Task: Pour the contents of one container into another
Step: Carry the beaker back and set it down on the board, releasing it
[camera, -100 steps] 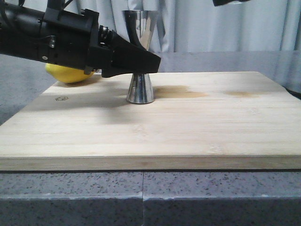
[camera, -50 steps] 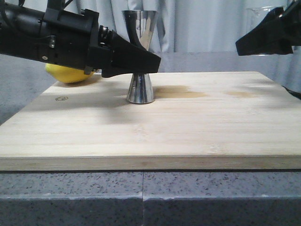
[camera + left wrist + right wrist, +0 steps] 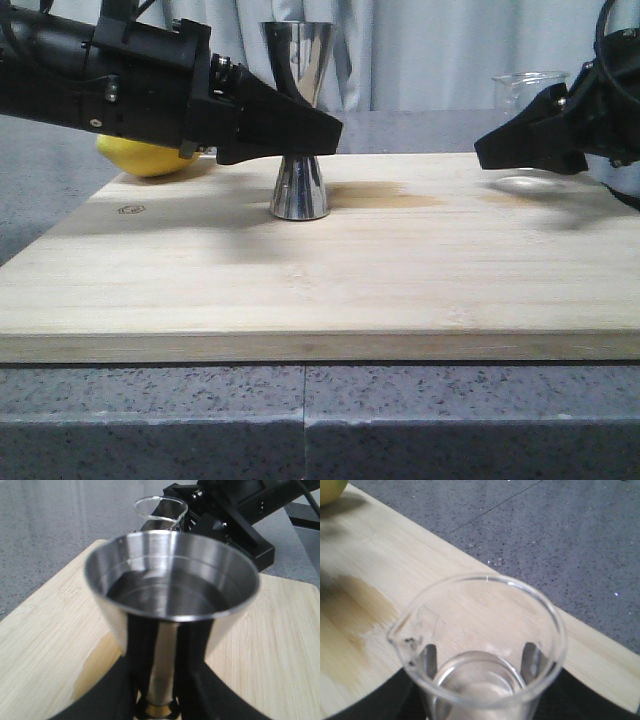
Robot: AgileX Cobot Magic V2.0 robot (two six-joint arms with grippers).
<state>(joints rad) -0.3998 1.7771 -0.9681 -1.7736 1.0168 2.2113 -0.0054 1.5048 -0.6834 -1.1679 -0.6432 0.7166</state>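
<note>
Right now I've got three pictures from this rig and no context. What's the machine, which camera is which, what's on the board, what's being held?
It is a robot with two arms, each ending in jaws. One picture looks forward over the table; the other two come from cameras on each wrist.

On the grey counter lies a wooden cutting board with a brownish stain. On it stands a steel jigger, an hourglass-shaped measuring cup; the left wrist view shows dark liquid in its top cup. A lemon sits behind the left arm.

The left gripper is closed around the jigger's narrow waist. The right gripper holds a clear glass beaker upright near the board's right side. The right wrist view looks down into it; whether any liquid remains is hard to tell.
</note>
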